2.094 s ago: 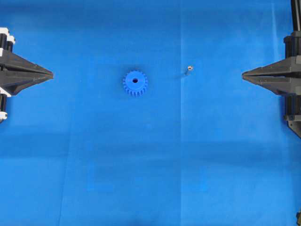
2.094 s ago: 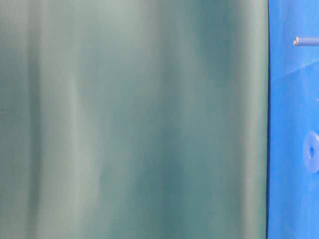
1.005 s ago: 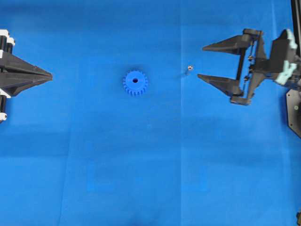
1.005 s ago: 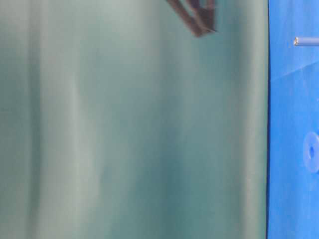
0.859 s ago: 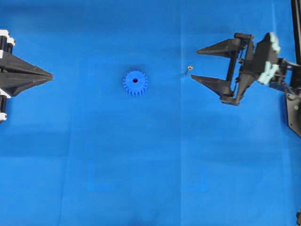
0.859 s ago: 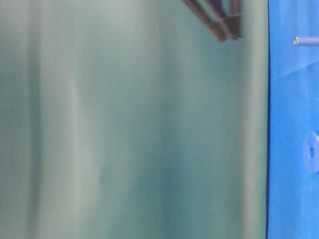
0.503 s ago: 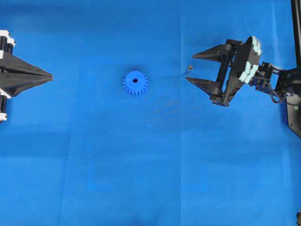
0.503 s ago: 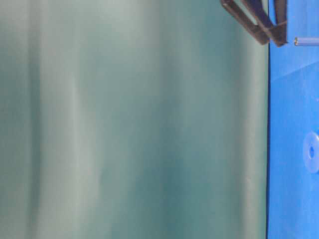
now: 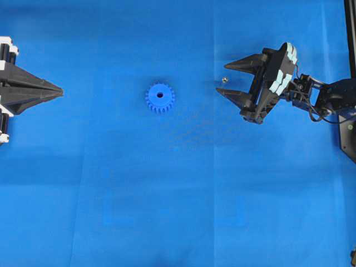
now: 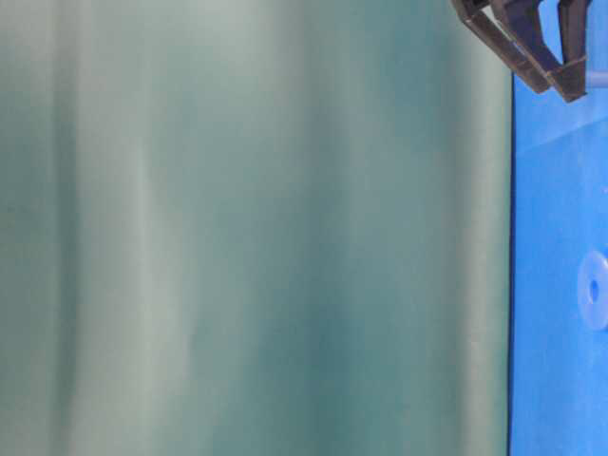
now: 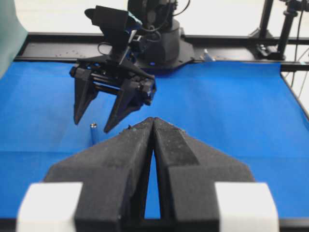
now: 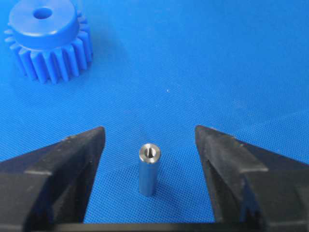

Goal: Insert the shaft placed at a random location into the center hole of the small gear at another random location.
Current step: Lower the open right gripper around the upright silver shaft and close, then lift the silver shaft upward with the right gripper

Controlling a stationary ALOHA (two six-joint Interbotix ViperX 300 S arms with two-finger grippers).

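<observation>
The small gear [image 9: 160, 98] lies flat on the blue cloth left of the middle, with its center hole [image 9: 160, 95] facing up. It also shows in the right wrist view [image 12: 46, 38]. The shaft [image 9: 224, 80] stands upright on the cloth to the gear's right. My right gripper [image 9: 223, 78] is open, with one jaw on each side of the shaft and not touching it. In the right wrist view the shaft [image 12: 148, 169] stands in the gap of the right gripper [image 12: 149, 130]. My left gripper [image 9: 60, 88] is shut and empty at the far left edge.
A blue cloth [image 9: 178, 194] covers the table. A green backdrop [image 10: 247, 228] fills most of the table-level view. In the left wrist view the right arm's base [image 11: 164, 43] and a black frame rail [image 11: 231, 41] stand at the far table edge.
My right gripper has opened, moved left from the right edge and come down around the shaft. The left gripper, gear and shaft have not moved.
</observation>
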